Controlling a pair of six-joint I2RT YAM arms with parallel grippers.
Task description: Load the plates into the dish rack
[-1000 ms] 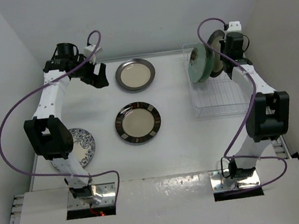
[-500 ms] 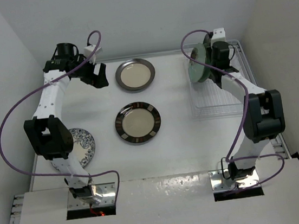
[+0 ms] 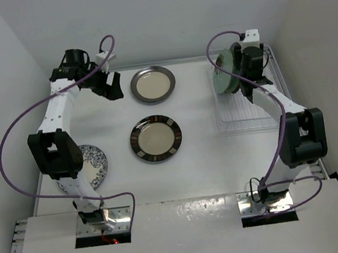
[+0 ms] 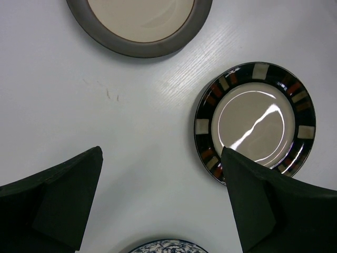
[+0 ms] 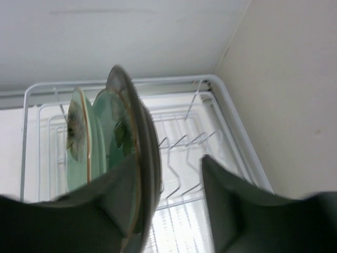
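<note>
1. A blue floral plate (image 3: 94,166) is lying flat on the white tabletop (image 3: 210,158) at the near left. The left arm is hiding part of it. In the left wrist view only a sliver of its rim is showing at the bottom edge.
2. The left gripper (image 4: 160,153) is hovering above the tabletop at the far left with its fingers spread wide and nothing between them.
3. A grey-rimmed cream plate (image 3: 153,84) is lying flat at the far centre, just beside the left gripper.
4. A cream plate with a dark patterned rim (image 3: 156,139) is lying flat nearer the arm bases. It is sitting apart from the grey-rimmed cream plate.
5. The wire dish rack (image 3: 251,113) is sitting at the far right of the tabletop, close to the wall.
6. Two mint-green plates (image 5: 76,139) with dark flowers are standing on edge side by side among the tines at the rack's far left end.
7. A dark-rimmed plate (image 5: 145,158) is standing upright in the rack just beside the mint-green plates.
8. The right gripper (image 5: 169,158) is hanging over the rack with its fingers parted. The dark-rimmed plate is lying close against the inner face of one finger, and bare tines are showing through the gap to the other.
</note>
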